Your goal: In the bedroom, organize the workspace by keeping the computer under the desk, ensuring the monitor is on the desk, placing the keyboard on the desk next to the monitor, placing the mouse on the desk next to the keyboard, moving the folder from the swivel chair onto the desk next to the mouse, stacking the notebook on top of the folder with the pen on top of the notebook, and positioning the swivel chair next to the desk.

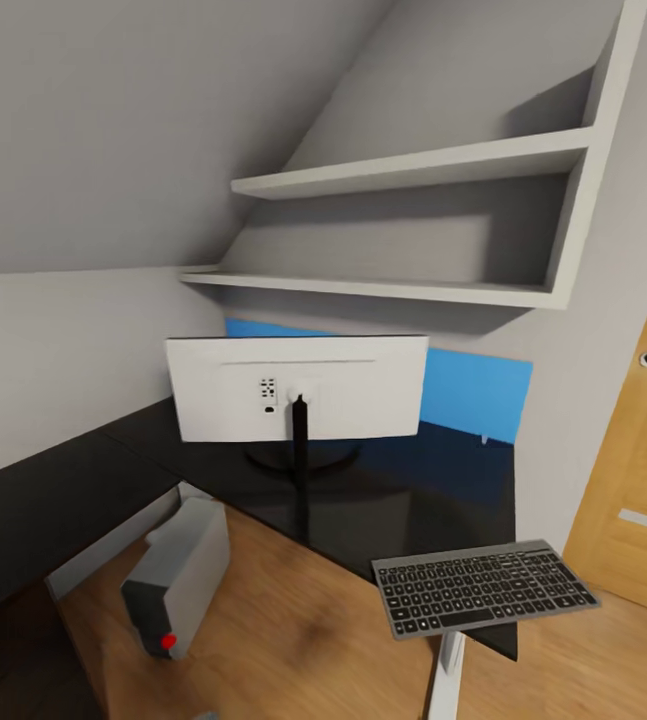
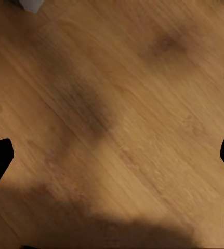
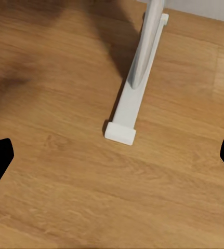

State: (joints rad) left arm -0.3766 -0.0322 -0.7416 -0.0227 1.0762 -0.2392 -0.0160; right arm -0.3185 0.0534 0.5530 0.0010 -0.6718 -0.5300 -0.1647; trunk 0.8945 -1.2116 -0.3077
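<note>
Standing on desk: monitor; keyboard overhanging its edge. Standing upright underneath: computer. Hovering over floor, spread wide: left gripper, right gripper.

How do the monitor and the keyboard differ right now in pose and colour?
The monitor stands upright, white back toward the camera; the keyboard lies flat, dark grey with black keys. The monitor sits well in on the desk; the keyboard overhangs its near edge. Both rest on the desk.
</note>
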